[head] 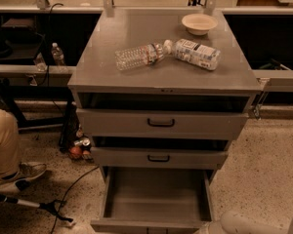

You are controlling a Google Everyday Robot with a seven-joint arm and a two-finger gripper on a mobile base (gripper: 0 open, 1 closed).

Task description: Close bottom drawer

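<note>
The bottom drawer (156,196) of the grey metal cabinet (136,67) is pulled far out toward me, and its plain grey interior is empty. Only the top edge of its front panel (149,225) shows at the lower frame edge; its handle is out of view. The top drawer (161,123) and the middle drawer (158,158) stand slightly open, each with a black handle. A pale rounded part of my arm (251,223) shows at the lower right, just right of the bottom drawer's front corner. My gripper itself is not in view.
On the cabinet top lie a clear plastic bottle (139,56) and a bottle with a white label (198,53), with a cream bowl (199,23) behind them. A person's leg and shoe (10,165) are at the left. A cable (71,186), cans (78,149) and a floor tool (29,204) lie left of the cabinet.
</note>
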